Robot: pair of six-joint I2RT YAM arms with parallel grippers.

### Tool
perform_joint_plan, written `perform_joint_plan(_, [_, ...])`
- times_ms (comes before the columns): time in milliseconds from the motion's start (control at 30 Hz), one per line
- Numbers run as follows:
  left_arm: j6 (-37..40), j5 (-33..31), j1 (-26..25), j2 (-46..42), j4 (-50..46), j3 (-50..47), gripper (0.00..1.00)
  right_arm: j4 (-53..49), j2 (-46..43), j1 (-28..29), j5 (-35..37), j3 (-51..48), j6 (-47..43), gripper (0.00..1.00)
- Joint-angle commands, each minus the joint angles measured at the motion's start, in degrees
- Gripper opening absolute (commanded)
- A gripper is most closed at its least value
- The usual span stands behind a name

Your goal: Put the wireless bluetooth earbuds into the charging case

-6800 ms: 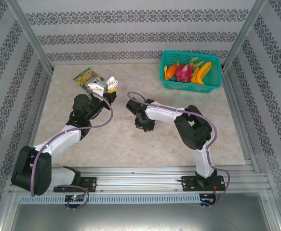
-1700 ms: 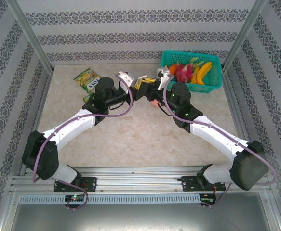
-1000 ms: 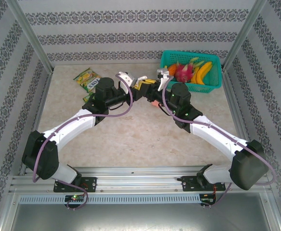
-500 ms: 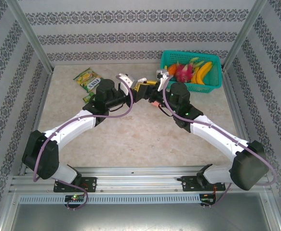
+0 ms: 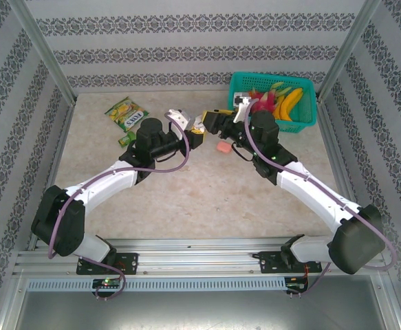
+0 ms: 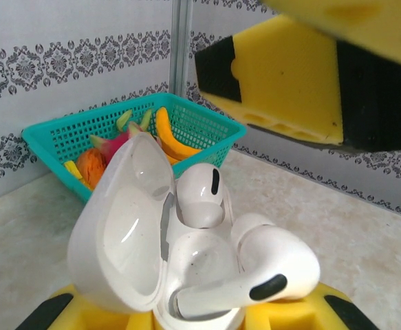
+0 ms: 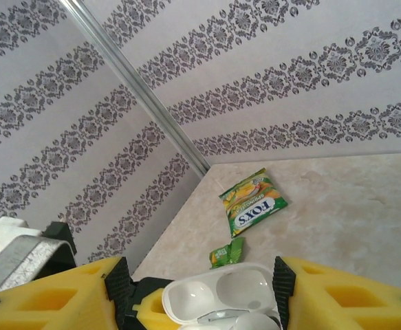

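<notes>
Frankly, the second earbud [image 6: 272,258] sat wrong. It lay on its side across the mouth of the white charging case [image 6: 121,240], with its long axis close to level. In the left wrist view its stem ran toward the lower left and its bulb toward the right. The first earbud [image 6: 200,196] stood in its well behind it, head up, a dark slot facing me. The lid was swung open to the left.

The frame edge cut off the case's lower body. From overhead, the case was too small for me to pick out either bud. A small coral-pink piece [image 5: 222,146] lay on the table [image 5: 186,199] near the grippers; I could not tell whether it was a case or a bud.

The left gripper [image 5: 194,132] was clamped on the case, its yellow pads [image 6: 303,320] at the base, not far from the teal fruit basket [image 5: 272,75]. The right gripper [image 7: 200,292] had its jaws well apart with nothing in them. In its own camera one finger stood to each side of the case.
</notes>
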Motion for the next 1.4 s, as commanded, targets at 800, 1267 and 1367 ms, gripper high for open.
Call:
perform_joint_plan(800, [-1.41,2.26,-0.89,0.18,6.77,-1.54,0.0,-17.78,-6.42,5.09,-1.11,0.0,18.1,0.23])
perform_joint_plan(1267, [-0.79,3.77,-0.91,-0.37,6.14,-1.76,0.0,-17.54,-3.34,5.94,-0.13,1.04,17.4,0.19])
perform_joint_plan(1367, [-0.61,4.0,-0.91,-0.58,5.93,-1.99,0.0,-17.73,-2.74,5.82,-0.21,1.97,16.88,0.19])
